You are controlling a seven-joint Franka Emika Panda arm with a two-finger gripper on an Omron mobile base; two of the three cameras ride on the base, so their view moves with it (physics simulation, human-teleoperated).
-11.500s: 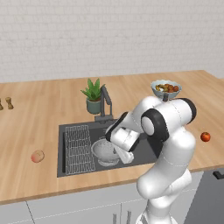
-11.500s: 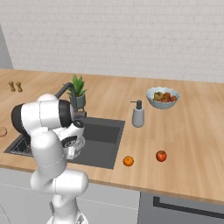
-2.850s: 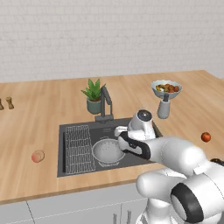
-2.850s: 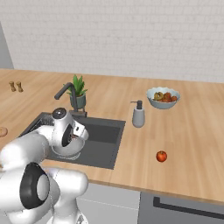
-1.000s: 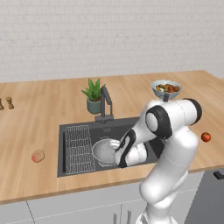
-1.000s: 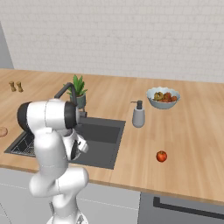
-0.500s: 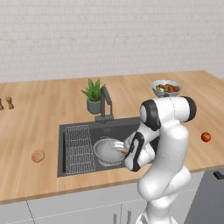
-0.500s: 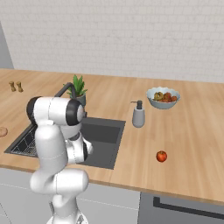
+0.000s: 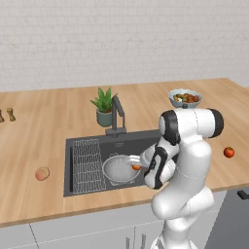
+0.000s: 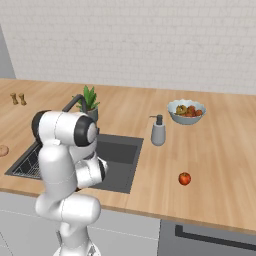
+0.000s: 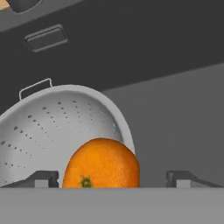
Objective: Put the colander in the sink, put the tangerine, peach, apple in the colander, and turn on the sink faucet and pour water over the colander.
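In the hand view we see the end effector (image 11: 113, 178) released, its two fingertips (image 11: 41, 178) standing wide apart on both sides of the tangerine (image 11: 101, 163) without touching it. The tangerine is at the near rim of the colander (image 9: 119, 168), which sits inside the sink (image 9: 87, 182). Behind the basin stands the sink faucet (image 9: 117, 114). On the desk (image 9: 44, 121), the peach (image 9: 42, 173) lies left of the sink and the apple (image 9: 228, 152) well apart on the right.

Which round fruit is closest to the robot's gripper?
The small bright orange tangerine, between the open gripper tips over the colander. The peach and apple lie on the counter.
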